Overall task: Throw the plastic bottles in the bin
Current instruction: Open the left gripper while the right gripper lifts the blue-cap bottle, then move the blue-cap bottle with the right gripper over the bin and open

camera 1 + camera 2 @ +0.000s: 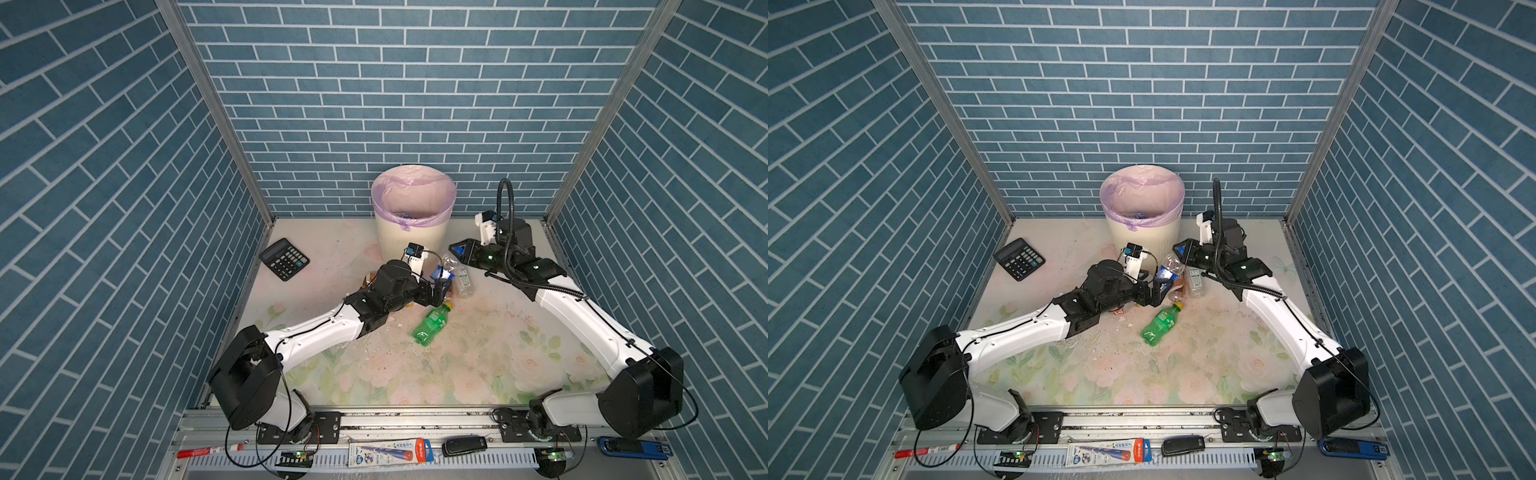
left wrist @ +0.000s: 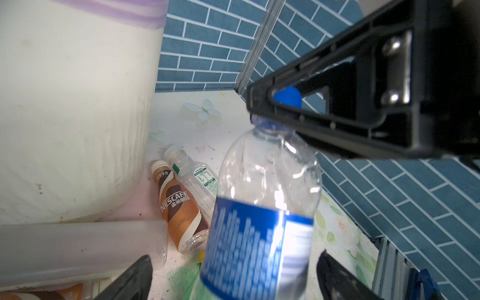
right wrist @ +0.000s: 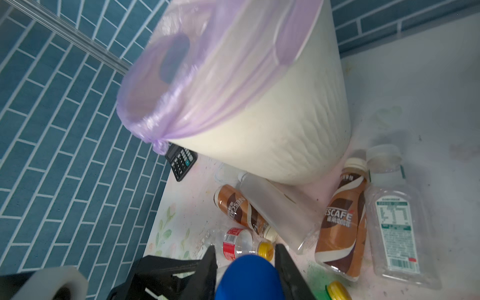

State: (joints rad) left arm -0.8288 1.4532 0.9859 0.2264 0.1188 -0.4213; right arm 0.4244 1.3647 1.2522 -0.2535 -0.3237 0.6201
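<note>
Clear plastic with a blue label: the bottle (image 2: 259,207) hangs tilted over the table (image 1: 478,353), its cap (image 3: 249,278) pinched in the right gripper (image 3: 246,255). The left gripper (image 2: 233,259) stands wide apart around the label, seemingly not touching. The bin (image 1: 395,239) stands just behind, with a brown bottle (image 2: 179,210) lying at its foot.

Bright even light, soft shadows; edges bowed; wrist-view foregrounds blurred.
</note>
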